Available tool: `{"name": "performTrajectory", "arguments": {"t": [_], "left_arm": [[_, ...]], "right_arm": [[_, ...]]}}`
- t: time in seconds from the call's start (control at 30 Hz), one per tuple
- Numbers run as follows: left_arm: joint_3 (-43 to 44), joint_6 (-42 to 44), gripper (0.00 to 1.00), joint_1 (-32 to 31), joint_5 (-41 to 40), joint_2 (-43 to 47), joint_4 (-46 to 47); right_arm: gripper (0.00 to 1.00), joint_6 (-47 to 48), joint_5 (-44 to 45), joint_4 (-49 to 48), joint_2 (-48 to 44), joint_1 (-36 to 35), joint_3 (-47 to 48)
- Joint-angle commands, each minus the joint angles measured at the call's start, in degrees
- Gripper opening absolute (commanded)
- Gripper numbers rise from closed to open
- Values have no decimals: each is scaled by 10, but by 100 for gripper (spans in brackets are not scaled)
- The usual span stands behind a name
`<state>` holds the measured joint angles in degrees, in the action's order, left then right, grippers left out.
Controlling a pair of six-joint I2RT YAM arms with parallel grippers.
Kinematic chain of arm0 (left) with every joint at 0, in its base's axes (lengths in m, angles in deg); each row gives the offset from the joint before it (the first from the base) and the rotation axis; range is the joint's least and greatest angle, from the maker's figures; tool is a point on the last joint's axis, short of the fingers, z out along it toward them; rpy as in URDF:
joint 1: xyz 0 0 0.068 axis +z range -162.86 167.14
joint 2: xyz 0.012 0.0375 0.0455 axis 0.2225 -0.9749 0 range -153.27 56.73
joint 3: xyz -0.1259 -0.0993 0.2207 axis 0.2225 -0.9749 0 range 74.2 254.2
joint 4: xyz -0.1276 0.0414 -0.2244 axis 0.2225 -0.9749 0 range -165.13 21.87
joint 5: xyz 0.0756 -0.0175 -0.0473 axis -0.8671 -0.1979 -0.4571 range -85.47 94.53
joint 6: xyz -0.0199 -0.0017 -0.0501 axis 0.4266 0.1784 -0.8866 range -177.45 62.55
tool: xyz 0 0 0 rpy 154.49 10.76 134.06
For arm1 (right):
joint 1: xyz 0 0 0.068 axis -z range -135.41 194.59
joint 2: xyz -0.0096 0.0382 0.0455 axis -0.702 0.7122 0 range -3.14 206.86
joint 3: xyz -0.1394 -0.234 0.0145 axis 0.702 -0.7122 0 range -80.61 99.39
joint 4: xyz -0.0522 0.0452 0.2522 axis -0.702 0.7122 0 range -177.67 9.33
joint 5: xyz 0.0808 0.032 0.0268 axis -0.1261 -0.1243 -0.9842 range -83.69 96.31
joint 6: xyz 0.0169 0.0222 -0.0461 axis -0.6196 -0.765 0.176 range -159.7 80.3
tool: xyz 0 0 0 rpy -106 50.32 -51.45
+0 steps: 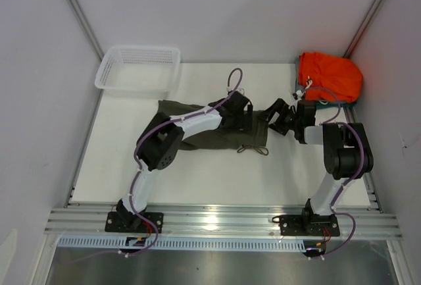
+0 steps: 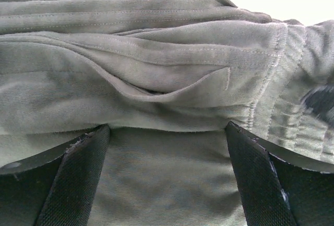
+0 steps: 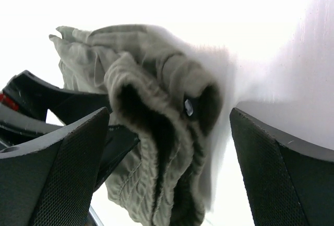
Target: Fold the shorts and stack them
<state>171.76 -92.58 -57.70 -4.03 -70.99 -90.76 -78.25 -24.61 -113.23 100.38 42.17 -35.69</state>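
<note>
**A:** Scanning left to right from above, you have one white basket (image 1: 138, 68), one olive shorts (image 1: 223, 141) lying mid-bench (image 1: 197, 180), and one orange bundle (image 1: 330, 77) far right. The bench is open along its near edge.

**B:** And the jaws?

**A:** Your wrist views show that. The left jaws are spread wide over the cloth, and the right jaws are wide at the bunched waistband.

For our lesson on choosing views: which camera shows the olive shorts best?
The top external view: only there is the whole spread of the shorts visible, though the left arm crosses them. The left wrist view gives just close folds and a pocket seam; the right wrist view shows only the bunched waistband end-on.
</note>
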Motion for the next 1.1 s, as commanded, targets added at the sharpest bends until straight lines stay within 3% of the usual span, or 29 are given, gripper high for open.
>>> {"name": "performTrajectory", "arguments": {"t": [0.0, 0.33, 0.57, 0.7, 0.83, 1.07], "left_arm": [[-50, -17, 96, -1, -7, 37, -49], [-61, 0, 96, 0, 1, 106, -34], [-60, 16, 97, 0, -3, 146, -56], [-30, 9, 98, 12, -44, 122, -125], [-69, 5, 97, 25, -21, 110, -95], [-53, 8, 97, 26, -19, 54, -103]], "right_arm": [[99, 26, 41, 39, 19, 1, -6], [99, 30, 11, 41, 20, -3, -11], [100, 18, -36, -11, 11, 0, -46], [100, 19, -53, -28, 23, -10, -43], [99, 18, -52, -41, 30, -24, -45], [99, 10, -36, -47, 52, -52, -43]]}}
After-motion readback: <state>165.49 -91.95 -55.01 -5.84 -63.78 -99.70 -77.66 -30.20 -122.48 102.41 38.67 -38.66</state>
